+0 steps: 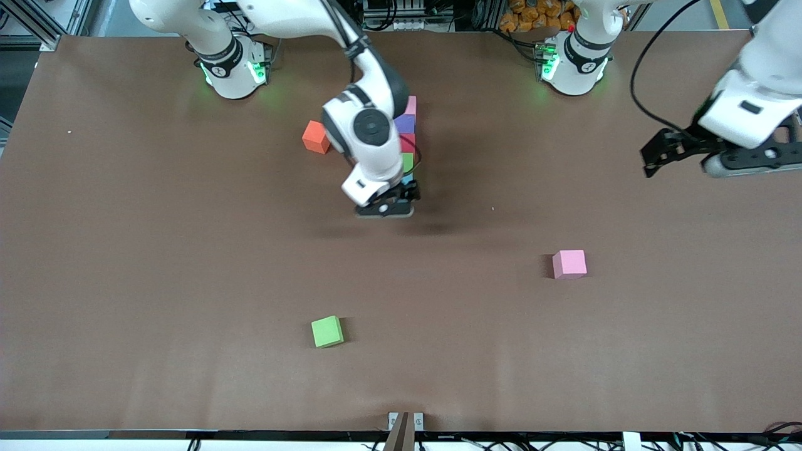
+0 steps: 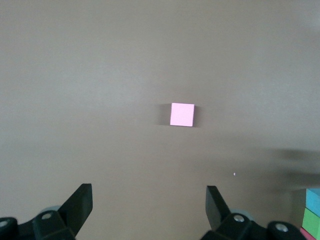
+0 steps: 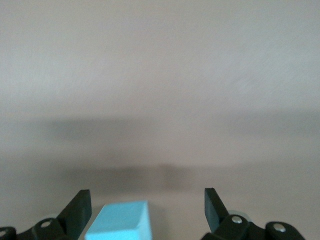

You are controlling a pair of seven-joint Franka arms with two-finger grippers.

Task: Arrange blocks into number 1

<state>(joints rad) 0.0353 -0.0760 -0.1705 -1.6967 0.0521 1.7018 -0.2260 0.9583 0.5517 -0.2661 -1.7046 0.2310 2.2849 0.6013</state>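
Observation:
A column of blocks runs along the middle of the table: pink (image 1: 411, 104), purple (image 1: 405, 124), red (image 1: 408, 142), green (image 1: 408, 161) and, nearest the front camera, blue (image 1: 408, 180). My right gripper (image 1: 390, 204) hangs just over the blue end and hides part of the column. In the right wrist view the blue block (image 3: 120, 221) lies on the table between the spread fingers of my open right gripper (image 3: 147, 207), close to one finger (image 3: 77, 210). An orange block (image 1: 316, 136) sits beside the column, toward the right arm's end. My left gripper (image 1: 650, 160) is open and empty in the air.
A loose pink block (image 1: 569, 264) (image 2: 182, 114) lies toward the left arm's end, under my raised left gripper (image 2: 149, 205). A loose green block (image 1: 327, 331) lies near the table's front edge. The column's blue (image 2: 314, 199) and green (image 2: 311, 219) blocks show in the left wrist view.

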